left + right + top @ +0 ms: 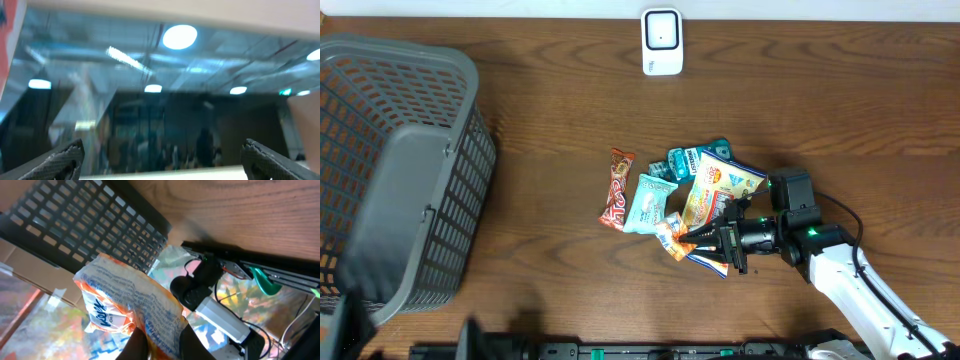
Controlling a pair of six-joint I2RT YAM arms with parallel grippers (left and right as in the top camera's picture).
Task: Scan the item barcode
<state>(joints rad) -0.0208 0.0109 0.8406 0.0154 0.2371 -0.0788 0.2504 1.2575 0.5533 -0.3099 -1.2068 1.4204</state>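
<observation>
Orange-and-white snack packet point(129, 305) clamped in right pincer point(162, 342), left pincer point(162, 148) jaws wide apart.

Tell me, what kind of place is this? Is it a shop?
Likely a pretend shop checkout in a robot lab: a grey basket, a white barcode scanner and a pile of snack packets on a wooden table, where the right gripper holds an orange packet.

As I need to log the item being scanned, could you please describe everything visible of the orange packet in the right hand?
The orange packet is a crinkled wrapper, plastic film by its look, orange and white with blue lettering and fine print. The right hand is shut on one end. It is lifted above the near edge of the snack pile.
</observation>
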